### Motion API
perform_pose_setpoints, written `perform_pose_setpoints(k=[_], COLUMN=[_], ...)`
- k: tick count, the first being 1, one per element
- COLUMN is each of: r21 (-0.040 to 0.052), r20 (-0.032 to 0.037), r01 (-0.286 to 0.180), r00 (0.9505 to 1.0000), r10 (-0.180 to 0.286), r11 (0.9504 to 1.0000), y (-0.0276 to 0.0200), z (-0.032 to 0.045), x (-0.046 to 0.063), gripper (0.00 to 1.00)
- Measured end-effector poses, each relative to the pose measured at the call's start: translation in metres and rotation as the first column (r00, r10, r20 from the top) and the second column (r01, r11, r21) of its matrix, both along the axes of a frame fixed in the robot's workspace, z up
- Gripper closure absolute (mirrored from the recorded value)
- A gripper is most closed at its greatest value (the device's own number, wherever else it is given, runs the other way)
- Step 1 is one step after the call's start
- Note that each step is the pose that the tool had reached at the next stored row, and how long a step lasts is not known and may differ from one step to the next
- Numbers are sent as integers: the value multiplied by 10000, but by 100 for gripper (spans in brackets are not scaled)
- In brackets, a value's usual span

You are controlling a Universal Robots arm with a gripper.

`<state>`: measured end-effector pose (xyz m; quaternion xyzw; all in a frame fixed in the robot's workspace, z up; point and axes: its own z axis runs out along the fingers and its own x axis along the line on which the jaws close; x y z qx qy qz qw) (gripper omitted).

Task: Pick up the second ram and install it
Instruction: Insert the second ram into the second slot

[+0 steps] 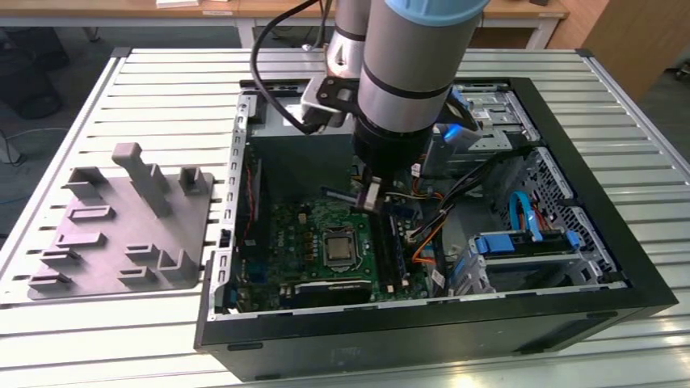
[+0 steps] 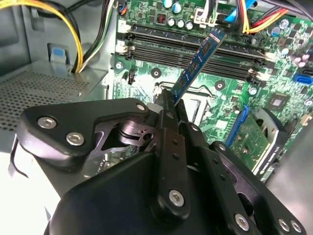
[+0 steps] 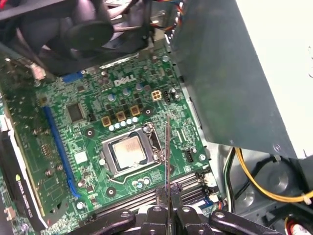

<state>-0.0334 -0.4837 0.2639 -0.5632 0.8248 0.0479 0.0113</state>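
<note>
My gripper [image 1: 369, 196] hangs inside the open computer case [image 1: 603, 319], over the green motherboard [image 1: 307, 234]. It is shut on the second ram [image 2: 198, 61], a thin dark stick with a blue label, gripped near its middle. In the second wrist view the stick slants out from the fingers [image 2: 168, 122] above the long black memory slots [image 2: 161, 49], apart from them. The first wrist view shows the second ram [image 3: 167, 152] edge-on as a thin line rising from my gripper [image 3: 168, 205], beside the processor socket [image 3: 128, 152]. I cannot tell whether a stick sits in any of the slots.
A grey moulded holder block [image 1: 119, 230] with posts stands on the slatted table at the exterior view's left. Yellow and orange cables [image 2: 85, 36], blue drive cages [image 1: 518, 246] and a fan [image 3: 83, 29] crowd the case around the board.
</note>
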Motion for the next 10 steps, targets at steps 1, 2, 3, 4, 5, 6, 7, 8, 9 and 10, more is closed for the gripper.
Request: perform_pose_setpoints(k=[1,2,3,4,5,6,7,8,9,10], r21=[0,0,1,0,0,0,0,0,0,0], r20=[0,0,0,0,0,0,0,0,0,0], r01=[119,244,367,498,625,758,888,1019,1146,1272], r00=[9999,9997,9993,9988,9980,9971,9960,9948,9934,9919], r10=[-119,-244,-367,-498,-625,-758,-888,-1019,-1146,-1272], r11=[9999,9997,9993,9988,9980,9971,9960,9948,9934,9919], y=[0,0,0,0,0,0,0,0,0,0], z=[0,0,-1,-1,-1,-1,-2,-2,-2,-2], x=[0,0,0,0,0,0,0,0,0,0], gripper=[86,86,86,86,86,86,86,86,86,86])
